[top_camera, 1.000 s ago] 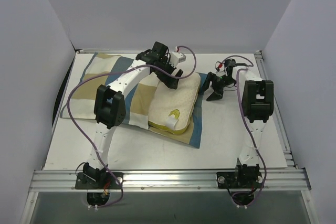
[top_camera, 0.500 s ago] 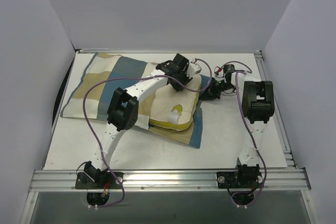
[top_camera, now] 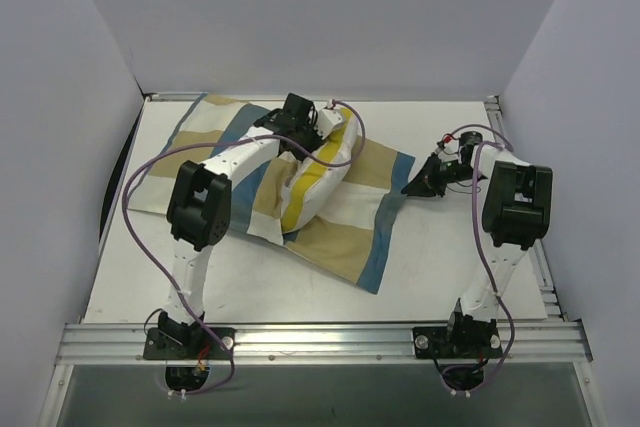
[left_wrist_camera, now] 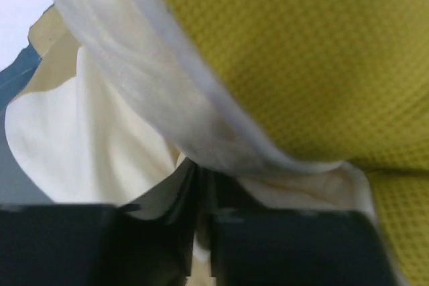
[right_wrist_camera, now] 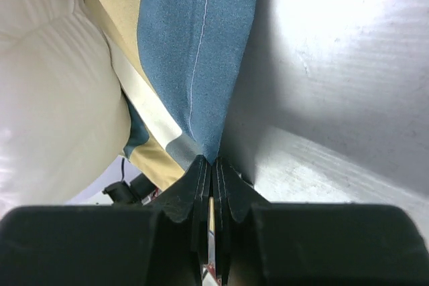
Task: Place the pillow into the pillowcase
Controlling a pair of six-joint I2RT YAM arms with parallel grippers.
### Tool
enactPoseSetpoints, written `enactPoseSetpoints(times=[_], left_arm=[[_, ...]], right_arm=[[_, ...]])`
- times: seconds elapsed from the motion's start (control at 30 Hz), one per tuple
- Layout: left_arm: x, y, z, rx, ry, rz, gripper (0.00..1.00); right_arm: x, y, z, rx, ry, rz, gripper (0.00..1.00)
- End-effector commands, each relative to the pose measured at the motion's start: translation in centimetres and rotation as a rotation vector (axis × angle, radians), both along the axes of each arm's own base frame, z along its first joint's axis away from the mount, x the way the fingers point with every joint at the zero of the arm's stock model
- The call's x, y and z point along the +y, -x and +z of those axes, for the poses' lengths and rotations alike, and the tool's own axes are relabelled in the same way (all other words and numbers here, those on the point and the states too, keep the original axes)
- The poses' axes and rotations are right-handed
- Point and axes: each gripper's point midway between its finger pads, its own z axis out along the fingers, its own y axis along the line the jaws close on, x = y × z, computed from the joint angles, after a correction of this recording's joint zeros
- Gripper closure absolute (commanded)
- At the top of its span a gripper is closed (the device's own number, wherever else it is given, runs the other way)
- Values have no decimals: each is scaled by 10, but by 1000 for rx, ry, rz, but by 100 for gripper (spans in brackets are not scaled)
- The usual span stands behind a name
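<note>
L fingers (left_wrist_camera: 201, 182) pinch pillow (top_camera: 310, 182) edge; pillow tipped on its side atop pillowcase (top_camera: 350, 237), mid-surface. R fingers (right_wrist_camera: 211, 172) pinch pillowcase's blue edge. Step, probably: insert prep. Next: find the mouth, hold it open, feed pillow in.

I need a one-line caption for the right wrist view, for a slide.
Right gripper shut on the blue edge of the checked pillowcase, table at right.
</note>
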Motion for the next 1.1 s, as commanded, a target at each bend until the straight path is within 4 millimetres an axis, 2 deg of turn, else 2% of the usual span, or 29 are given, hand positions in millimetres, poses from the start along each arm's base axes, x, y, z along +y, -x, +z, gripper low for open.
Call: enactPoseSetpoints(times=[0.0, 0.03, 0.1, 0.13, 0.17, 0.23, 0.27, 0.4, 0.47, 0.57, 0.67, 0.73, 0.8, 0.9, 0.97, 1.07], left_arm=[[44, 48, -22, 153, -147, -56, 77], [31, 65, -22, 177, -130, -109, 69], [-5, 90, 0, 170, -55, -186, 53], [-13, 92, 10, 160, -30, -184, 44], [-19, 93, 22, 149, 1, -170, 41], [-23, 86, 40, 152, 64, -91, 41], [-22, 76, 53, 124, 85, -56, 41], [-5, 44, 64, 64, 59, 87, 44], [6, 33, 51, 47, -9, 138, 47], [22, 14, 43, 16, -89, 193, 48], [31, 0, 22, 29, -131, 222, 47], [33, -8, 21, 24, -127, 228, 46], [31, -10, 12, 48, -114, 217, 46], [19, -8, 17, 66, -52, 185, 45], [11, -4, 25, 78, -7, 166, 42], [-3, 5, 51, 71, 66, 135, 41]], right_arm=[[-18, 19, 12, 40, 57, 1, 100], [-14, 17, 14, 35, 50, 6, 100], [-6, 17, 20, 24, 29, 23, 100], [-4, 17, 24, 17, 23, 25, 100], [-1, 18, 26, 13, 19, 30, 100], [4, 21, 29, 8, 19, 49, 100], [6, 23, 29, 11, 16, 54, 100], [17, 28, 29, 5, 23, 96, 100], [23, 31, 28, 9, 22, 117, 100], [28, 32, 29, 5, 31, 135, 100], [30, 33, 31, -3, 38, 149, 100], [30, 33, 32, -5, 37, 156, 100], [30, 35, 34, -5, 38, 164, 100], [30, 37, 34, 0, 38, 171, 100], [30, 37, 35, -3, 38, 175, 100], [32, 38, 37, -3, 33, 180, 100]])
